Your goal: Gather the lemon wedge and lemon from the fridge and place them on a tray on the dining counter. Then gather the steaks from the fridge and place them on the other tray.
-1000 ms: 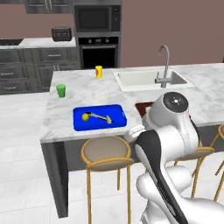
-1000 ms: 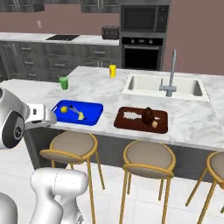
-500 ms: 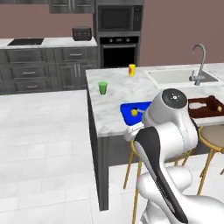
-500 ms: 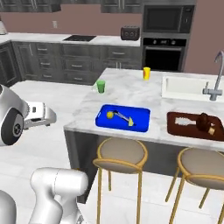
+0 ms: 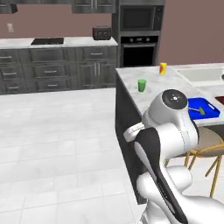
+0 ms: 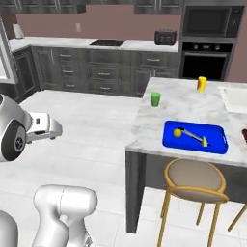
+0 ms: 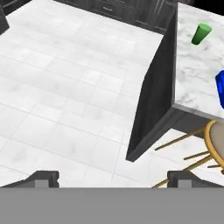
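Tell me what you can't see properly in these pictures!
- Blue tray: in the left base view the robot's arm covers its near end; in the hand view the right edge cuts it off.
- Stool: cut off by the right edge in the hand view.
- Small things in the tray: too small in the right base view to name for sure.

Blue tray (image 5: 204, 106) in left base view: near left part hidden behind robot's white arm, things on it too small to tell. Dark red tray (image 5: 219, 100) beside it cut off by right edge. Sink (image 6: 235, 99) in right base view cut off by right edge. In hand view, blue tray is only a sliver at right edge, stool (image 7: 215, 141) cut off there too. End effector (image 7: 113, 178) fingertips (image 7: 43, 178) half hidden at bottom. Small bit on tray beside lemon (image 6: 177, 132) too small to name.
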Motion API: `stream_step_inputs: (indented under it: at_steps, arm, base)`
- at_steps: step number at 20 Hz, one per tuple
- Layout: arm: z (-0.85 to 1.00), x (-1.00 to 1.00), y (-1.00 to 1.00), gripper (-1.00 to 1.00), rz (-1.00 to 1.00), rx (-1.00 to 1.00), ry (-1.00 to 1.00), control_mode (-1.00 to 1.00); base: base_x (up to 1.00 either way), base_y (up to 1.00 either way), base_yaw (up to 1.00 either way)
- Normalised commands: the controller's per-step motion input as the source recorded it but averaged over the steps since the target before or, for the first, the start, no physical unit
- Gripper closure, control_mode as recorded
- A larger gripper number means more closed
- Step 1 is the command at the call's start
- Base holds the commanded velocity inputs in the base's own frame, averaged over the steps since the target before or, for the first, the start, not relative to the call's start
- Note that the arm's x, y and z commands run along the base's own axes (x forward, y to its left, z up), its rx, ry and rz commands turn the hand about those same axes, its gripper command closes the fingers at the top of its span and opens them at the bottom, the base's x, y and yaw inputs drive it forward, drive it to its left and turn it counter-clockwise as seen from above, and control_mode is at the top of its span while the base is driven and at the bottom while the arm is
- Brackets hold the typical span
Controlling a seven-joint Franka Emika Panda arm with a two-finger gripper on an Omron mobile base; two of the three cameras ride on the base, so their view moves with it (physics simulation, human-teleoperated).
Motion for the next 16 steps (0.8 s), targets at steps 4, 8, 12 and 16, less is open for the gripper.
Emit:
stream_step_inputs:
  at_steps: [4, 8, 12, 16]
  arm:
    - [0.0, 0.0, 0.0, -1.0, 0.0, 0.0, 0.0, 1.0]
    - [0.0, 0.0, 0.0, -1.0, 0.0, 0.0, 0.0, 1.0]
    - [0.0, 0.0, 0.0, -1.0, 0.0, 0.0, 0.0, 1.0]
    - [0.0, 0.0, 0.0, -1.0, 0.0, 0.0, 0.0, 1.0]
  base:
    - [0.18, 1.0, -0.01]
    - [0.55, 1.0, -0.03]
    - [0.89, 1.0, -0.02]
    - [0.98, 1.0, -0.01]
